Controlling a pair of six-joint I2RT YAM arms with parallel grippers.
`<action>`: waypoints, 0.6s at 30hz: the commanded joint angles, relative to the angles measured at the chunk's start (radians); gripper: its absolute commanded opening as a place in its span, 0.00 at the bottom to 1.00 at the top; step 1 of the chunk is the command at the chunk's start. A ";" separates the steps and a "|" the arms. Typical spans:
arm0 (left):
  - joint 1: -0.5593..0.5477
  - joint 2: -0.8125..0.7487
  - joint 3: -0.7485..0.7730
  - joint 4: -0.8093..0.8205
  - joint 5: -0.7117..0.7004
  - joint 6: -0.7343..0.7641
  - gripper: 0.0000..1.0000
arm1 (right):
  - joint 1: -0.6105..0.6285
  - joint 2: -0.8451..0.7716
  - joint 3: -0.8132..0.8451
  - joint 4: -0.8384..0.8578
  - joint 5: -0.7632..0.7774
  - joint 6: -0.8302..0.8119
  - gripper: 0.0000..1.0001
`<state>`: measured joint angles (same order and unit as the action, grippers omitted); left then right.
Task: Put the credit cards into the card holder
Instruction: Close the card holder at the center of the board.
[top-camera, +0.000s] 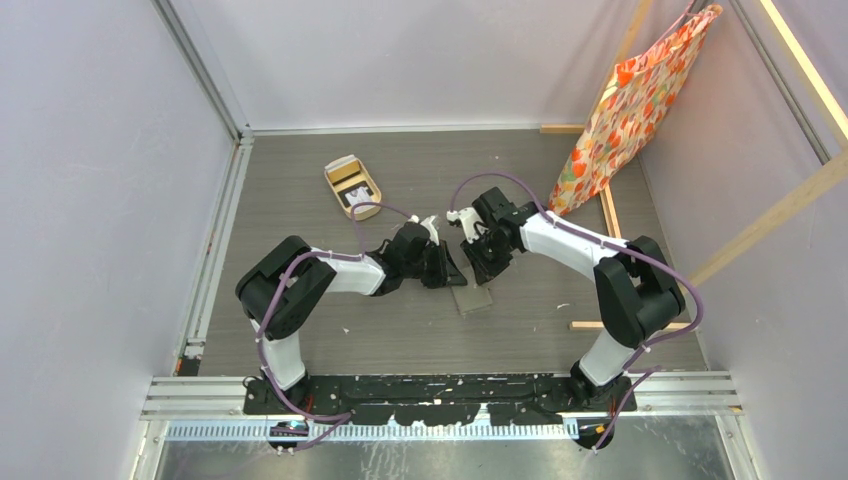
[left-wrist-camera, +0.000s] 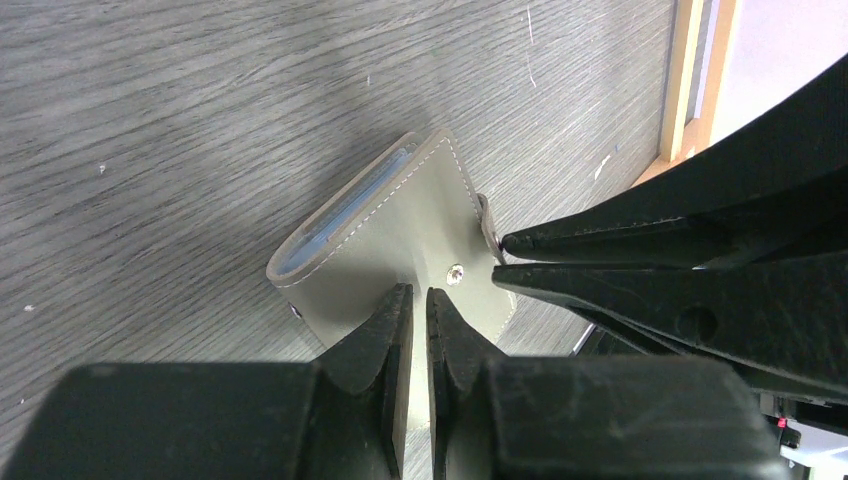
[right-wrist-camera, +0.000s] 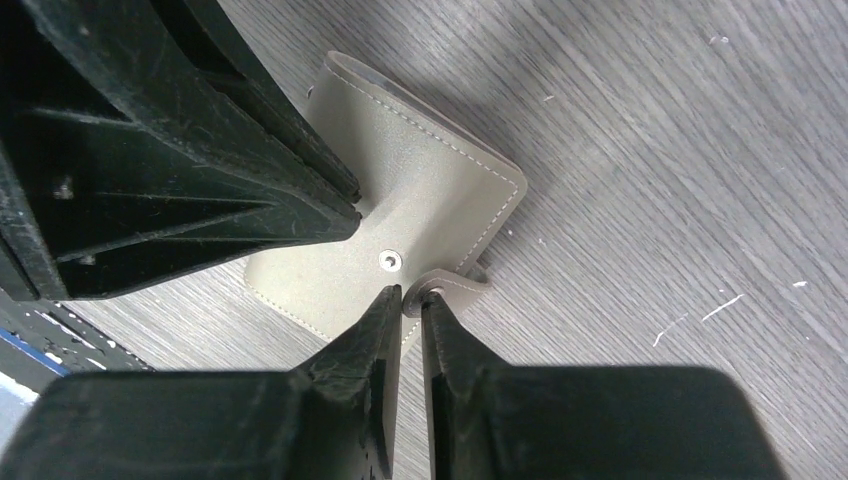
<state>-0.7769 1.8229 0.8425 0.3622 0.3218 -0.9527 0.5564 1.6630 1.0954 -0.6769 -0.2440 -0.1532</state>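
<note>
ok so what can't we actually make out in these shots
Inside of the card holder, both wrist views: the shut cover hides the sleeves.
Card holder, top view: partly covered by the right arm.
Tray contents, top view: too small to identify.
Right end effector grip on the snap tab, right wrist view: fingertips mask the contact.
</note>
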 joint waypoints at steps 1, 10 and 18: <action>-0.001 0.003 -0.016 0.002 -0.024 0.029 0.12 | 0.006 -0.003 0.018 -0.007 0.020 0.001 0.15; -0.001 -0.003 -0.022 0.010 -0.024 0.029 0.12 | 0.004 -0.005 0.026 -0.016 0.007 -0.009 0.02; -0.001 -0.014 -0.023 0.021 -0.021 0.030 0.13 | -0.043 -0.057 0.027 -0.027 -0.085 -0.032 0.01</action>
<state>-0.7769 1.8229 0.8333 0.3817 0.3218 -0.9531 0.5388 1.6627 1.0954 -0.6888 -0.2646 -0.1631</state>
